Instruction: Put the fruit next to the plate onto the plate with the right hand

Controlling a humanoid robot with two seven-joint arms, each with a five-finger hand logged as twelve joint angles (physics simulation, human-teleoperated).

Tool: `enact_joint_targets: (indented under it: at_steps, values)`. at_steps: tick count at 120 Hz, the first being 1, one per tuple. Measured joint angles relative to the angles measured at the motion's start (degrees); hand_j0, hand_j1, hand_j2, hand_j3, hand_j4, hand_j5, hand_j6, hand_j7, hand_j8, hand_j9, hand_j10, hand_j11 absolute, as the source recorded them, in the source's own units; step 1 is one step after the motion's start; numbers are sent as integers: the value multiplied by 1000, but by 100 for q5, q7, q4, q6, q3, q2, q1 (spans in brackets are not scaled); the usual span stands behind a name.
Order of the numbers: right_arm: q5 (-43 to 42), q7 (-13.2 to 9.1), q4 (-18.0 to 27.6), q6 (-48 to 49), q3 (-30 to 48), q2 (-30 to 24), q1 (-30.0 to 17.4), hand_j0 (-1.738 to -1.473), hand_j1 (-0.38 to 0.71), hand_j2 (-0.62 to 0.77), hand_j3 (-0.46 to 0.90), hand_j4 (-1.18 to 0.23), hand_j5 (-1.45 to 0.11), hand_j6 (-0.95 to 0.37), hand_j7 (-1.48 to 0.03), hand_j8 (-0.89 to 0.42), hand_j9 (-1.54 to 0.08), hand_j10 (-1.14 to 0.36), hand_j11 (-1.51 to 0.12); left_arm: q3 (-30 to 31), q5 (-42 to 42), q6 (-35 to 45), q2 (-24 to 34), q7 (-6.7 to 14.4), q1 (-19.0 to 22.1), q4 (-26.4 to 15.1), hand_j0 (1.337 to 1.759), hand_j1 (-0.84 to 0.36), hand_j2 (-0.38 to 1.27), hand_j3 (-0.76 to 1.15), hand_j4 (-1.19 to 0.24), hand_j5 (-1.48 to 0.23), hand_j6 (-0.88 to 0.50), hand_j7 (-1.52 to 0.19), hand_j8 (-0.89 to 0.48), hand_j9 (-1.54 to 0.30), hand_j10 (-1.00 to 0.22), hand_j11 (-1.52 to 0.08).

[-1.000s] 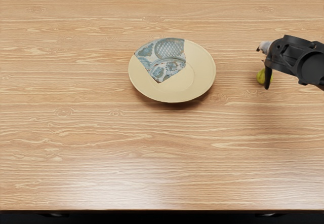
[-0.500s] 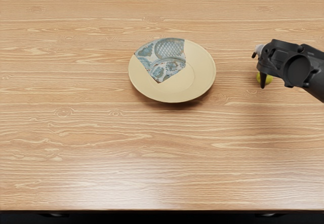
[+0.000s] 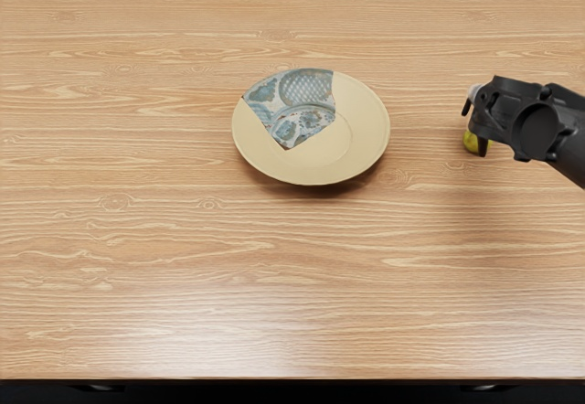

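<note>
A tan plate (image 3: 366, 130) with a blue patterned wedge on its upper left lies at the table's middle. To its right, well apart from the rim, a small yellow-green fruit (image 3: 471, 143) sits on the table; only its lower left edge shows. My right hand (image 3: 476, 132) comes in from the right edge and sits over the fruit, its dark fingers curled down around it. The fruit rests on the wood, not lifted. The left arm is out of view.
The wooden table (image 3: 274, 276) fills the view, with bare wood between the fruit and the plate. A brick wall runs along the far edge at the top.
My right hand dropped lower over the fruit, and the finger that hung straight down has curled in around it. The fruit has stayed in place; the plate has not moved.
</note>
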Motion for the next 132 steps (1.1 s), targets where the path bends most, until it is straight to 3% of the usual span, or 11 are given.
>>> enact_joint_targets:
  at_steps: [72, 103, 132]
  values:
    - [-25, 0, -10, -104, -177, 91, -123, -1658, 70, -66, 0, -358, -459, -360, -457, -359, -459, -358, -458, 0, 0, 0, 0, 0, 0, 0, 1658, 331, 3, 0, -15, -20, -15, -20, -15, -19, -15, -19]
    - [-108, -1, -13, -123, -165, 95, -174, -1657, 157, -64, -1, -469, -575, -447, -569, -433, -572, -473, -570, 1, -1, 0, 0, 1, 0, 0, 1658, 331, 3, 0, -15, -20, -15, -20, -15, -20, -15, -20]
    - [-91, 0, -19, -89, -189, 89, -204, -1656, 274, -93, 0, -571, -679, -385, -697, -421, -685, -569, -684, 2, -1, 0, 0, 0, 0, 0, 1658, 331, 3, 0, -15, -20, -15, -20, -15, -20, -15, -20]
